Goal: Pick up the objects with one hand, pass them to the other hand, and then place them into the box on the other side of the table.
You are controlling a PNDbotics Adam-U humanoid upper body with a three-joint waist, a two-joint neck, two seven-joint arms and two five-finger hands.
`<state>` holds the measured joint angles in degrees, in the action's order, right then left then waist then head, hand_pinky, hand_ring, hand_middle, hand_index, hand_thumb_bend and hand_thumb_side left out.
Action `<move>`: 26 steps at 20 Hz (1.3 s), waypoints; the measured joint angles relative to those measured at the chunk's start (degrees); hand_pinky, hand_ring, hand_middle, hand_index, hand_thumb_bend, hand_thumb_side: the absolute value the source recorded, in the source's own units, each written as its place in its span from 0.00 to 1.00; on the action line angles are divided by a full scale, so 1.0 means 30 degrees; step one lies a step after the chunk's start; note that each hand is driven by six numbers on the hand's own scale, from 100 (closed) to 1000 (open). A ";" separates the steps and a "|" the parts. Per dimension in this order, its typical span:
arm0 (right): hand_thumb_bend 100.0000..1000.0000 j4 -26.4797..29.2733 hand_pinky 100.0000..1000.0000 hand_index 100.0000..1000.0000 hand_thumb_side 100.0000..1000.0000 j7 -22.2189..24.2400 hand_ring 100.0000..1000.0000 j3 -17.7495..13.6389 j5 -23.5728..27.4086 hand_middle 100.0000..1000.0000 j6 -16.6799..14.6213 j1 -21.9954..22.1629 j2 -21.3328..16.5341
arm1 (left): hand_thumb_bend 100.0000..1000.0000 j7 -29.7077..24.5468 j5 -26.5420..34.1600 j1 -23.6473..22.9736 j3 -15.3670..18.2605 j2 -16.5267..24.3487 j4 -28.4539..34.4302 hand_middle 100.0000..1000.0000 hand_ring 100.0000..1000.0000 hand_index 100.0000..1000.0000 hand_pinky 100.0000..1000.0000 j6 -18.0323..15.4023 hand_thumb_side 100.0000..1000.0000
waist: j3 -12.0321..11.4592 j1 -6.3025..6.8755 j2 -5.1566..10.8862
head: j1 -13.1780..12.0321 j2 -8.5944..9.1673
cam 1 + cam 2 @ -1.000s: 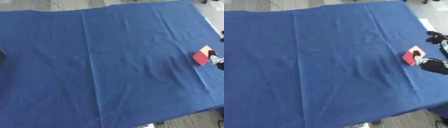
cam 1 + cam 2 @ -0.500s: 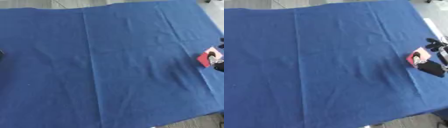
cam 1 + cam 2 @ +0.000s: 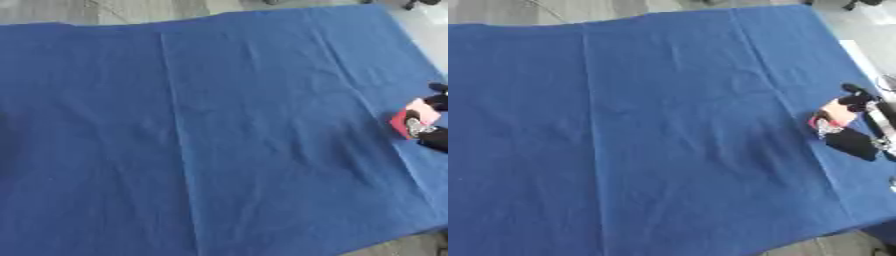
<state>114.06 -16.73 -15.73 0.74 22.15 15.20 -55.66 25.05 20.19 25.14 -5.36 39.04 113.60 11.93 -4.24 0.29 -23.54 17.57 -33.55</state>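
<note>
Bench (image 3: pixel 105 150) covered edge to edge by a blue cloth (image 3: pixel 675 140), slightly askew in view. Cloth shows fold creases: one long crease (image 3: pixel 179 150) running from the far edge to the near edge left of cloth centre, a second crease (image 3: pixel 776 95) slanting toward the cloth's right edge. Faint wrinkles between them. Grey floor (image 3: pixel 105 10) visible beyond the cloth's far edge and at the near right corner. Near the cloth's right edge sits a small red-and-pink object (image 3: pixel 829 116), with the right hand (image 3: pixel 852 142) on it.
</note>
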 measured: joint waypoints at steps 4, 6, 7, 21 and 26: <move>0.00 0.0000 0.97 1.00 0.36 -0.1116 0.90 -0.0011 -0.0542 0.86 0.0008 0.0256 0.0135 | 0.00 0.0061 0.0000 0.0000 -0.0002 -0.0081 0.0000 0.69 0.74 0.82 0.86 0.0110 0.82 | -0.0078 0.0084 -0.0088 | 0.0129 0.0073; 0.00 0.0000 0.98 1.00 0.37 -0.1557 0.91 0.0057 -0.0768 0.86 0.0075 0.0332 0.0233 | 0.00 0.0117 0.0000 -0.0006 -0.0002 -0.0082 0.0000 0.69 0.74 0.82 0.86 0.0191 0.82 | -0.0142 0.0184 -0.0140 | 0.0199 0.0150; 0.00 0.0000 0.99 1.00 0.38 -0.1747 0.91 0.0103 -0.0867 0.87 0.0094 0.0332 0.0294 | 0.00 0.0152 -0.0001 -0.0015 -0.0002 -0.0085 0.0000 0.69 0.74 0.82 0.86 0.0234 0.82 | -0.0144 0.0225 -0.0179 | 0.0220 0.0153; 0.00 0.0000 1.00 1.00 0.59 -0.2942 0.97 0.0204 -0.1202 0.93 0.0441 0.0627 0.0948 | 0.00 0.0348 -0.0077 0.0024 -0.0006 -0.0325 0.0000 0.68 0.74 0.81 0.87 0.0492 0.81 | -0.0587 0.0478 -0.0718 | 0.0576 0.0542; 0.00 0.0000 1.00 1.00 0.57 -0.3428 0.97 -0.0092 -0.1321 0.93 0.0938 0.0840 0.1143 | 0.00 0.0438 -0.0174 0.0023 -0.0006 -0.0412 0.0000 0.68 0.74 0.80 0.88 0.0476 0.80 | -0.0667 0.0558 -0.0793 | 0.0749 0.0720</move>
<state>114.06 -27.01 -16.01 -3.22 24.96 17.73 -52.23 26.37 19.67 25.21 -5.38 37.80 113.60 13.36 -6.25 1.97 -25.92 19.82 -31.39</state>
